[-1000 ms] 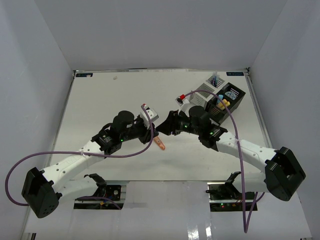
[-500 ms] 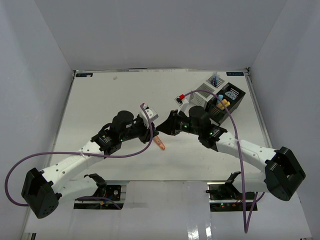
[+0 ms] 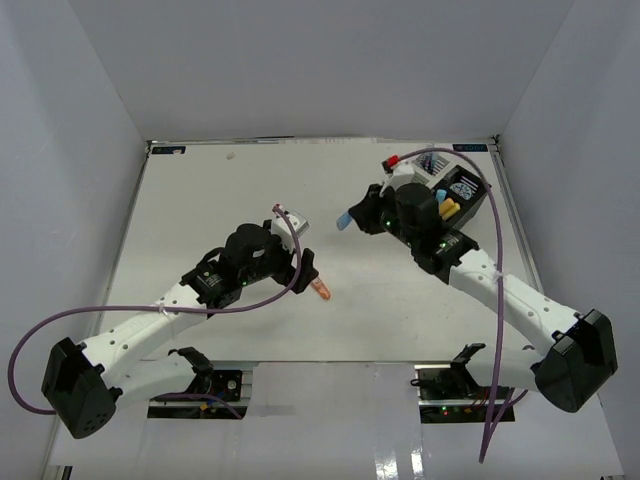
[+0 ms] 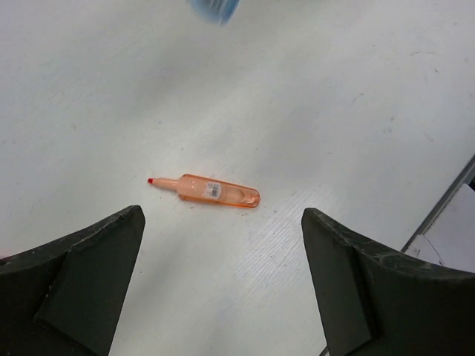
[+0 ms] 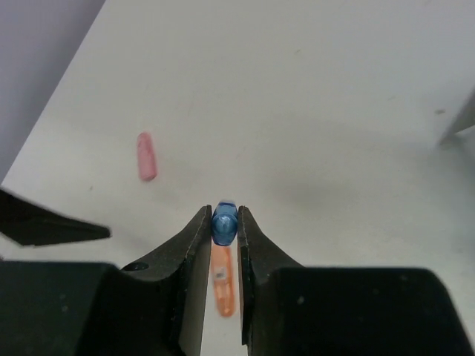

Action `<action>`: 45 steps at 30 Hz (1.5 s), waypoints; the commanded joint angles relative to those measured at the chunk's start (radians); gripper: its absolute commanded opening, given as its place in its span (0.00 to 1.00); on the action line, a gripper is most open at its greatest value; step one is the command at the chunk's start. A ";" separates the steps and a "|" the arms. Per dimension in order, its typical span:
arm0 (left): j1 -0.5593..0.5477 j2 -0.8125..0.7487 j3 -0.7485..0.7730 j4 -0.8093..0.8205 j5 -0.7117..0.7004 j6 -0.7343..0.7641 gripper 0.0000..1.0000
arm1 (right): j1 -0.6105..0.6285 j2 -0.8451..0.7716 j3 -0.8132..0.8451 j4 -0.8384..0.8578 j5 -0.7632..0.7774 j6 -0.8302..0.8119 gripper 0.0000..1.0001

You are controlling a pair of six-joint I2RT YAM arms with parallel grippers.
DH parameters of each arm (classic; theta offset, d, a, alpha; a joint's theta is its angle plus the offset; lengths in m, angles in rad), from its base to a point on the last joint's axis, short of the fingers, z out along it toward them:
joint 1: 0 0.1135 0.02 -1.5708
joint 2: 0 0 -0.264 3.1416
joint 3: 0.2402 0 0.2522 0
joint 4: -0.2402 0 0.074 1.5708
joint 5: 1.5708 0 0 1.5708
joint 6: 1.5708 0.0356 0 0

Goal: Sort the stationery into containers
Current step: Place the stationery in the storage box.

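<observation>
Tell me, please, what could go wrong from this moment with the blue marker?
The right gripper pinches the blue marker only at its fingertips, so it might slip during the carry. The right arm's purple cable arcs over the black box, so it could snag there.

Two boxes, white box point(image 3: 420, 170), black box point(image 3: 476, 200), three markers outside them, orange marker point(image 4: 215, 191), pink marker point(image 5: 147, 157), blue marker point(image 5: 224, 222).

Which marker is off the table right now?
The blue marker, pinched in the right claw; the orange marker and the pink marker both lie loose on the table.
</observation>
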 commanded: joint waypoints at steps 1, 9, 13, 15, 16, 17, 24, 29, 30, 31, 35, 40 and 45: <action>-0.002 -0.044 0.020 -0.073 -0.211 -0.094 0.98 | -0.133 -0.003 0.110 -0.075 0.157 -0.127 0.08; 0.024 -0.070 0.000 -0.249 -0.540 -0.320 0.98 | -0.351 0.209 0.387 -0.121 0.161 -0.236 0.08; 0.067 -0.033 0.008 -0.277 -0.543 -0.317 0.98 | -0.408 0.356 0.514 -0.127 0.157 -0.259 0.08; 0.093 -0.021 0.008 -0.285 -0.537 -0.318 0.98 | -0.422 0.405 0.565 -0.151 0.149 -0.261 0.08; 0.124 -0.012 0.008 -0.286 -0.528 -0.318 0.98 | -0.430 0.428 0.613 -0.167 0.145 -0.259 0.08; 0.139 -0.007 0.006 -0.286 -0.514 -0.317 0.98 | -0.430 0.466 0.633 -0.185 0.146 -0.261 0.08; 0.205 -0.001 0.009 -0.288 -0.469 -0.332 0.98 | -0.431 0.478 0.576 -0.208 0.181 -0.250 0.08; 0.221 0.004 0.008 -0.288 -0.460 -0.338 0.98 | -0.431 0.464 0.524 -0.213 0.197 -0.245 0.08; 0.225 0.007 0.009 -0.289 -0.460 -0.340 0.98 | -0.433 0.467 0.516 -0.213 0.200 -0.244 0.08; 0.227 0.008 0.008 -0.289 -0.460 -0.341 0.98 | -0.434 0.471 0.513 -0.215 0.198 -0.242 0.08; 0.237 0.021 0.006 -0.292 -0.462 -0.357 0.98 | -0.440 0.494 0.492 -0.218 0.187 -0.232 0.09; 0.253 0.044 0.006 -0.295 -0.463 -0.393 0.98 | -0.445 0.539 0.509 -0.219 0.178 -0.230 0.39; 0.265 0.076 0.014 -0.305 -0.475 -0.461 0.98 | -0.447 0.533 0.533 -0.242 0.184 -0.245 0.67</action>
